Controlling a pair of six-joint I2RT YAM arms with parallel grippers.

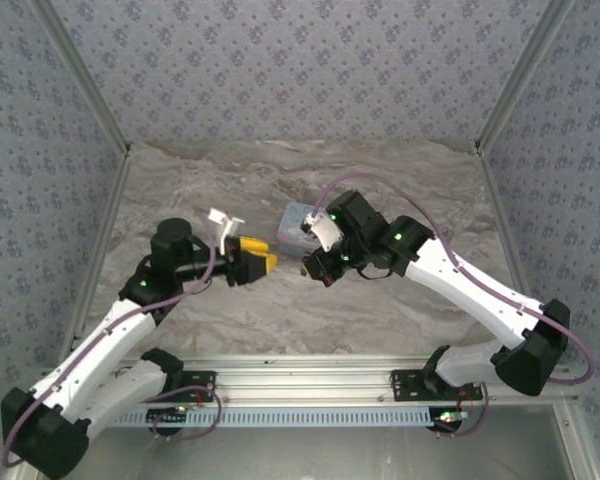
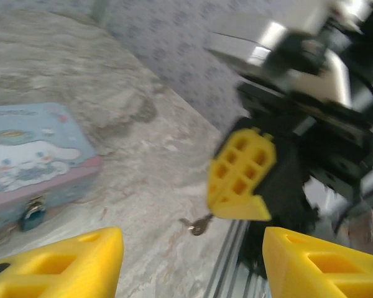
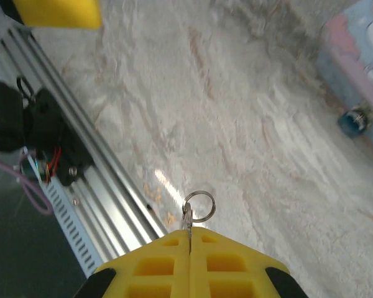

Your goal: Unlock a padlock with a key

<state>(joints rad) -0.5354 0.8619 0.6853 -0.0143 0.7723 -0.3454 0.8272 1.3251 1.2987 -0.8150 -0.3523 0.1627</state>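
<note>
The right pincer is clenched on a key; the left pincer is held released above the desk; the padlock is hung on the tin.

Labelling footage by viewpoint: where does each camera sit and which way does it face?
Top external: above, behind the bases, looking down on the table; both arms show, left gripper, right gripper.
Left wrist: faces across the table, between its open fingers, toward tin and padlock.
Right wrist: looks down past its fingers, shut on the key.
Both wrist views share padlock and key.
</note>
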